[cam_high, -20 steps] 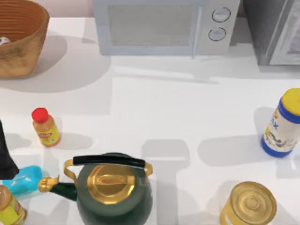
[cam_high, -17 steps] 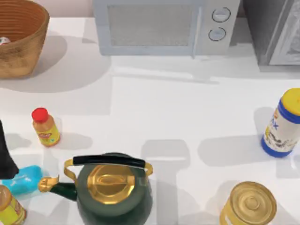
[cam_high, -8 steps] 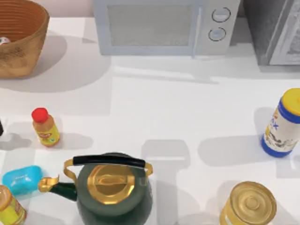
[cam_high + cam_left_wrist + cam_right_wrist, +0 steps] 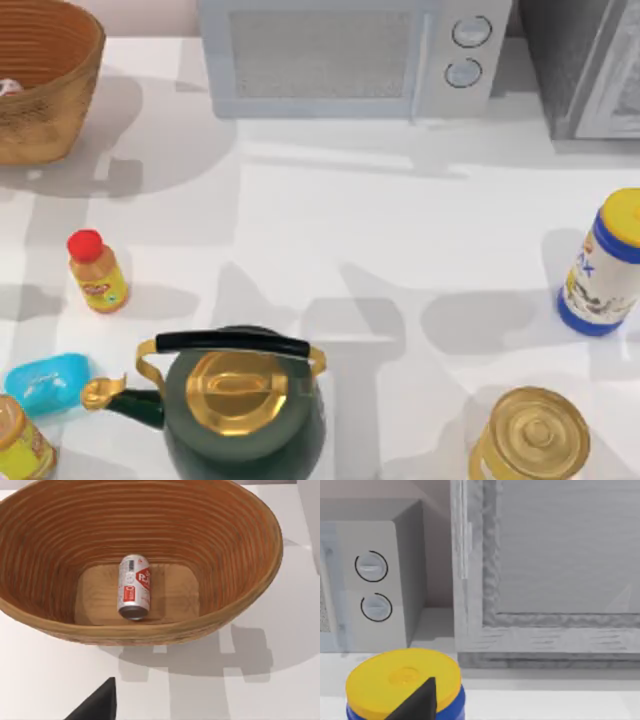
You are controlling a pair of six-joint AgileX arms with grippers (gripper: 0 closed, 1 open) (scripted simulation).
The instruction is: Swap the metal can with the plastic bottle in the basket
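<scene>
Step in hand, as I read it: left arm lining up on the can, first half of the swap. Left wrist view looks down into the large round woven wicker basket (image 4: 220,540), light brown outside w/ orange-brown ribbed inside; the small silver-and-red metal can (image 4: 134,587) lies on its side on the basket floor. A dark fingertip of the left gripper (image 4: 97,704) sits outside the near rim; can't tell if claw is apart or together.

Top view: basket (image 4: 45,110) at far-left table corner. Likely swap partner, the small yellow plastic bottle w/ red cap (image 4: 96,272), stands upright well apart from it, nearer the front.

Next: left gripper needs to go over the rim, down onto the can's side, close, lift out.

Vs 1.2 s ago: dark left arm at the top view's left edge, by the blue bar, is gone from there; objects unmoved.

Right gripper (image 4: 415,702) hangs near the blue canister w/ yellow lid (image 4: 402,677), idle; claw state can't tell.
</scene>
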